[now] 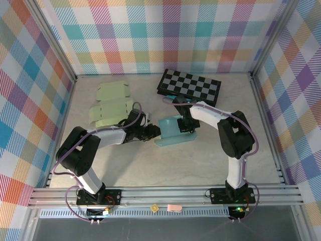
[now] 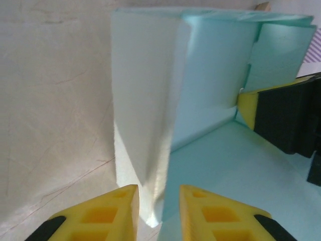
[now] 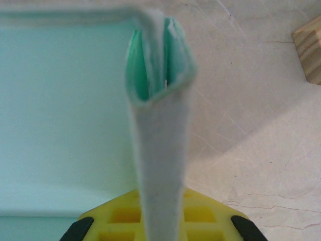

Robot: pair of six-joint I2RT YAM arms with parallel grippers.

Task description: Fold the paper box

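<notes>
The teal paper box [image 1: 170,136] lies half-formed at the table's middle, its floor flat and some walls raised. My left gripper [image 1: 154,132] is at the box's left side. In the left wrist view its yellow fingers [image 2: 108,216] stand slightly apart, open, straddling the raised left wall [image 2: 145,100] without pressing it. My right gripper [image 1: 186,122] is at the box's far right side, shut on a doubled-over wall [image 3: 160,125] that rises between its jaws. The box floor [image 3: 60,100] spreads to the left of that wall. The right gripper's finger [image 2: 281,115] also shows inside the box [image 2: 215,165].
A black-and-white chequered board [image 1: 189,86] lies just behind the box. One flat pale green paper blank lies at the back left. A wooden block [image 3: 308,47] sits on the table beyond the right gripper. Chequered walls enclose the table.
</notes>
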